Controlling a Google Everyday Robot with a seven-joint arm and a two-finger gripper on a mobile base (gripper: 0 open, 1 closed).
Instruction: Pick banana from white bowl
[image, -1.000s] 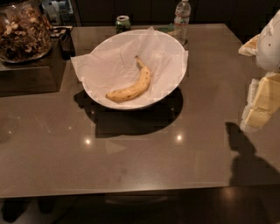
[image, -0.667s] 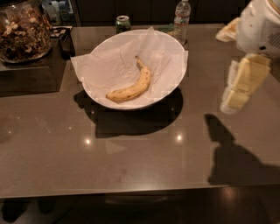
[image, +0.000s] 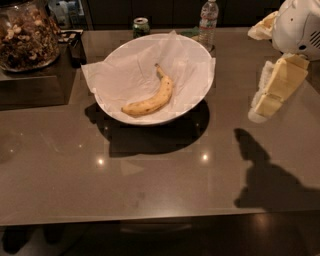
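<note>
A ripe yellow banana (image: 151, 100) with brown speckles and a dark stem tip lies in the middle of the white bowl (image: 192, 52), which is lined with crinkled white paper that sticks past the rim. The bowl stands on the brown table at centre back. My gripper (image: 265, 102) hangs above the table at the right, to the right of the bowl and apart from it, pointing down and left. It holds nothing.
A glass jar of nuts (image: 24, 35) stands on a dark block at the back left. A green can (image: 141, 26) and a water bottle (image: 208, 22) stand behind the bowl. The table's front edge (image: 150, 217) runs along the bottom.
My gripper and arm have moved left from the right edge toward the bowl. The banana and bowl have not moved.
</note>
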